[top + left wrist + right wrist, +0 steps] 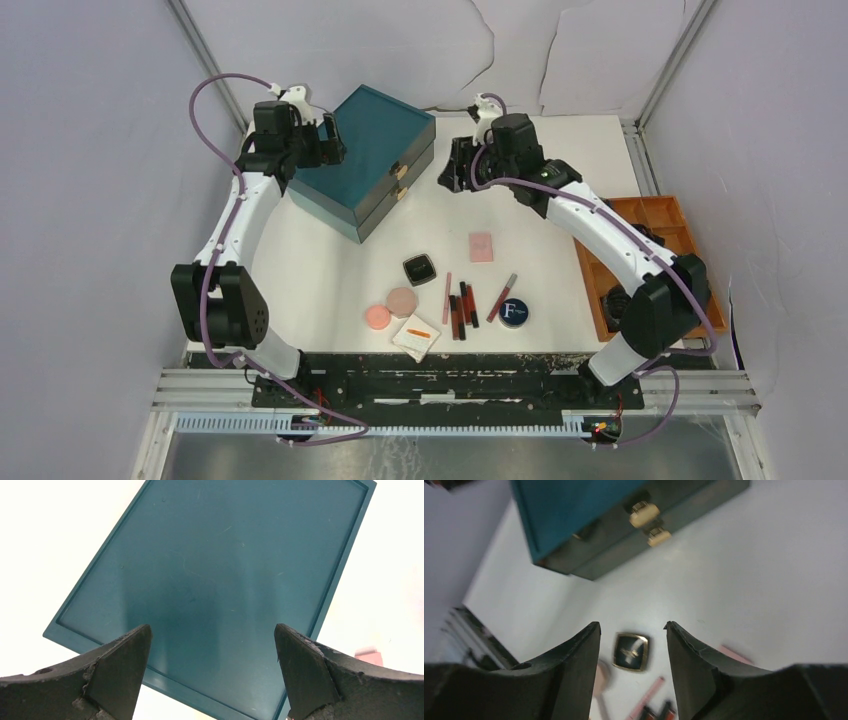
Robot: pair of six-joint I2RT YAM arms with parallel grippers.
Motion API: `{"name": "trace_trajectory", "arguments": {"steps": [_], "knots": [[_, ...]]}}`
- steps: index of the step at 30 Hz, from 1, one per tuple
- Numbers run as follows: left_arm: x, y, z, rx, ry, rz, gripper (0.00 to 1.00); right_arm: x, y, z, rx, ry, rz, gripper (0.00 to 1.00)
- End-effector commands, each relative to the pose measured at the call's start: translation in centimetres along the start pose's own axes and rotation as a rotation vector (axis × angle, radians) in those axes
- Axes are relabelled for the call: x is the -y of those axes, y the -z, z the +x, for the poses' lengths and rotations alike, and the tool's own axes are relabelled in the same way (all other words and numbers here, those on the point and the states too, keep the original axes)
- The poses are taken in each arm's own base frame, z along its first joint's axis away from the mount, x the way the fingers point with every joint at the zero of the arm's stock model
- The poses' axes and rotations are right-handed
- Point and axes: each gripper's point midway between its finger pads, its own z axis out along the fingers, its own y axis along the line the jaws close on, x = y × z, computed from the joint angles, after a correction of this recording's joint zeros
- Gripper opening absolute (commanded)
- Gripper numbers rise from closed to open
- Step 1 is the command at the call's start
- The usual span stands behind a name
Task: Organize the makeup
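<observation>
Left pincer [212,642]: jaws held wide apart, teal box [215,570] directly below.
Right pincer [633,630]: jaws apart, nothing clamped, black compact [630,651] seen beyond the gap.

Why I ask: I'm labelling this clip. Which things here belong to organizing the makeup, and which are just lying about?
Makeup to organize:
black compact
pink square
pink disc
beige disc
sticks
F tin
white pad

Not makeup:
teal box
orange tray
</observation>
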Motion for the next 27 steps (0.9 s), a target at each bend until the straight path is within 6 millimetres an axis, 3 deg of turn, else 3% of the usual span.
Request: {"name": "trace_trajectory", "arguments": {"steps": [1, 10, 14, 27], "knots": [[-0.2, 1.2, -1.6, 0.056, -0.043, -0.024, 0.99, -4.5, -2.3, -4.6, 0.188, -0.243, -0.314, 0.59], [-0.1, 1.5, -1.1, 0.059, -0.038, -0.019, 0.99, -4.5, -8.2, -5.2, 0.248, -0.492, -0.440, 0.61], [-0.1, 1.4, -1.0, 0.056, -0.040, -0.019, 0.99, -3.1, -10.1, -4.2, 0.280, -0.597, -0.435, 0.61], [-0.9, 1.1, -0.5, 0.043, -0.050, -0.057, 0.98, -2.5, -14.4, -3.5, 0.324, -0.798, -0.549, 0.62]]}}
